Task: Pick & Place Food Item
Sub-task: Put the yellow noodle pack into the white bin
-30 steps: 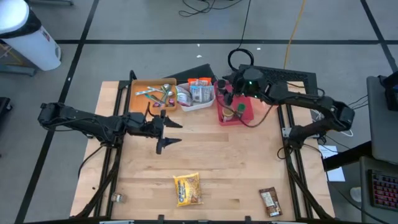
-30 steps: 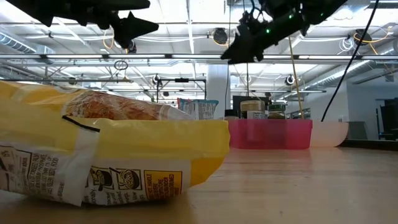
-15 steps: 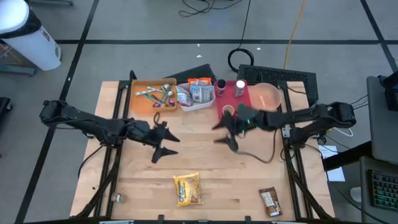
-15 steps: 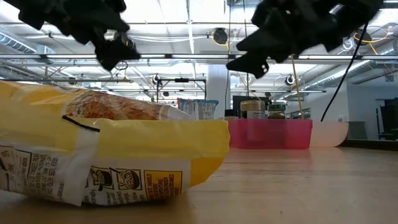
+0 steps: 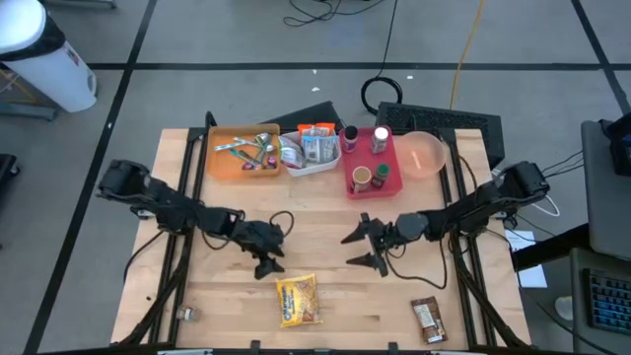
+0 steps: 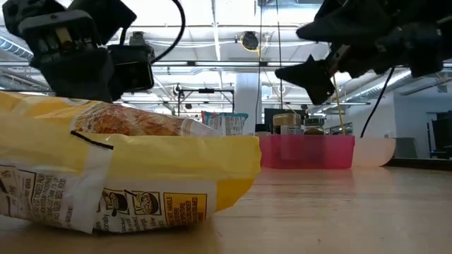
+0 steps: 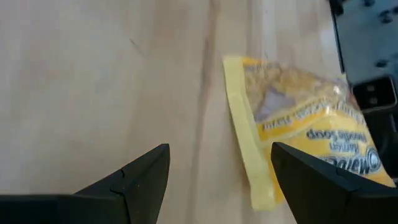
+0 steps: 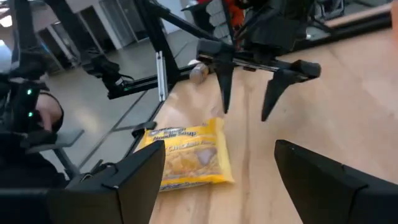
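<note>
The yellow noodle soup packet (image 5: 298, 299) lies flat on the wooden table (image 5: 325, 217), near its front edge and a little left of the middle, with nothing holding it. In the low view the packet (image 6: 120, 173) fills the foreground, resting on the boards.

Farthest left of the packet, the left arm reaches in from the table's left side. Its left gripper (image 5: 267, 258) hangs just behind the packet and slightly to its left, fingers spread apart and holding nothing; in the left wrist view the gripper (image 7: 217, 168) points down at bare wood with the packet (image 7: 298, 124) just beyond the fingertips.

Behind the packet, along the table's far edge, stand an orange tray (image 5: 242, 153) of mostly spoons and other utensils, then a white tray (image 5: 311, 150) of packets, then a red bin (image 5: 373, 170) with jars, and a pink bowl (image 5: 422, 154).

To the right of the packet and a little behind it, the right gripper (image 5: 367, 248) is above the table, fingers also wide and empty, aimed toward the left gripper. Its own camera sees the packet (image 8: 186, 155) past its spread fingers.

Well to the right of the packet, at the front right corner, lies a brown snack bar (image 5: 428, 319).
</note>
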Available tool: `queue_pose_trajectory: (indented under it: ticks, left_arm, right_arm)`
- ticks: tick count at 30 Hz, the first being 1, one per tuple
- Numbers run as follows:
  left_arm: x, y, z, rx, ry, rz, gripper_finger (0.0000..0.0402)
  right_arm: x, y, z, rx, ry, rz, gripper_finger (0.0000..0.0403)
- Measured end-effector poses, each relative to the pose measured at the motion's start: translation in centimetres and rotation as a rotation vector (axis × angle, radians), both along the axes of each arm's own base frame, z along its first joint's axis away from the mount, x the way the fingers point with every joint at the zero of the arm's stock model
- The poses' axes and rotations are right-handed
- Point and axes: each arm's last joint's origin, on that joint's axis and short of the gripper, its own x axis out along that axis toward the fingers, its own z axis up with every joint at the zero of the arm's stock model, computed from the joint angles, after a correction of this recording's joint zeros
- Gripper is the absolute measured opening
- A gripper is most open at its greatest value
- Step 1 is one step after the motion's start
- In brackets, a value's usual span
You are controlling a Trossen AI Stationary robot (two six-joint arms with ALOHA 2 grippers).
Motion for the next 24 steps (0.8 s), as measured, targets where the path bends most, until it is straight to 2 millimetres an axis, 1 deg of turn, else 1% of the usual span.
queue_pose_trajectory:
  ticks: [4, 8, 13, 17, 20, 24]
  left_arm:
    - [0.8, -1.3, -1.6, -0.101, 0.016, -0.068, 0.0289]
    - [1.2, -2.8, -2.6, -0.208, 0.006, -0.143, 0.0289]
    - [1.0, -4.2, -3.4, -0.249, 0.035, -0.128, 0.0289]
    - [1.0, -5.2, -3.3, -0.238, 0.027, -0.09, 0.0289]
    - [1.2, -6.2, -2.8, -0.227, -0.019, -0.102, 0.0287]
    - [1.7, -7.6, -1.7, -0.208, -0.098, -0.136, 0.026]
  right_arm:
    - [-0.1, 1.3, -0.7, 0.017, 0.038, -0.049, 0.0293]
    - [-0.4, 2.4, -1.2, 0.04, 0.062, -0.08, 0.0293]
    - [-0.9, 3.6, -1.1, 0.074, 0.067, -0.081, 0.0293]
    - [-1.4, 4.7, -1.1, 0.071, 0.064, -0.09, 0.0293]
    - [-1.8, 5.4, -1.2, 0.06, 0.064, -0.112, 0.0293]
    - [-2.3, 6.3, -1.2, 0.065, 0.059, -0.124, 0.0293]
